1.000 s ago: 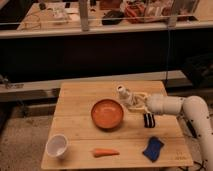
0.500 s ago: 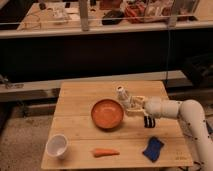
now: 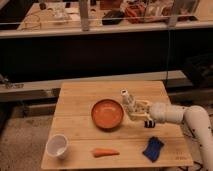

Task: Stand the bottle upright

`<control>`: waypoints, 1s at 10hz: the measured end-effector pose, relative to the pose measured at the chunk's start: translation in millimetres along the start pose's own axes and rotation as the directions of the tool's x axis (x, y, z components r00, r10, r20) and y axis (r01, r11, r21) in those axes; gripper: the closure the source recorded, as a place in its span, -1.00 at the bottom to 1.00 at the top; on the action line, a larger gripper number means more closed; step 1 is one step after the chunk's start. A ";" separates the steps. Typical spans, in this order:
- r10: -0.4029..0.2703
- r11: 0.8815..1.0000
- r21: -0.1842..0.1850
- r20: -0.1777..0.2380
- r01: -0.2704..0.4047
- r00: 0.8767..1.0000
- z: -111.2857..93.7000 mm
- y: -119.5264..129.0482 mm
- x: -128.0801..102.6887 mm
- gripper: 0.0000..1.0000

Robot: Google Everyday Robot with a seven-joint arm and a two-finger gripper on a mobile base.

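Bottle [image 3: 126,98] tilted, seemingly grasped by clenched gripper [image 3: 134,107], beside empty orange bowl [image 3: 107,114], white cup [image 3: 57,146] apart

arm [image 3: 175,114]: white glossy shell, round tubular links, soft edges all over, enters camera view from the right edge
elbow housing [image 3: 199,120]: fat rounded white bulge, widest part of what's visible
forearm link [image 3: 167,113]: smooth white cylinder, narrows slightly toward the wrist
wrist section [image 3: 145,111]: goes cream / pale yellow, blockier than the forearm
dark block [image 3: 148,123]: small, black, lies on the table, partly hidden by the wrist, reads as two tabs side by side
gripper [image 3: 131,106]: at the arm's left end, over the right half of the wooden table [image 3: 80,100]
fingers [image 3: 136,107]: slim, pale cream, same tone as the wrist
cables, screws, markings: can't tell
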 end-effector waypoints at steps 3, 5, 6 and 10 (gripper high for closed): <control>0.008 1.000 0.017 -0.026 -0.008 1.000 5.1 -10.2 -12.8 1.00; 0.015 1.000 0.027 -0.034 -0.014 0.999 9.8 -16.4 -20.4 1.00; 0.019 0.999 0.027 -0.039 -0.018 0.999 9.9 -17.9 -23.8 1.00; 0.084 0.996 0.013 -0.035 -0.083 0.996 11.5 -32.1 -56.2 1.00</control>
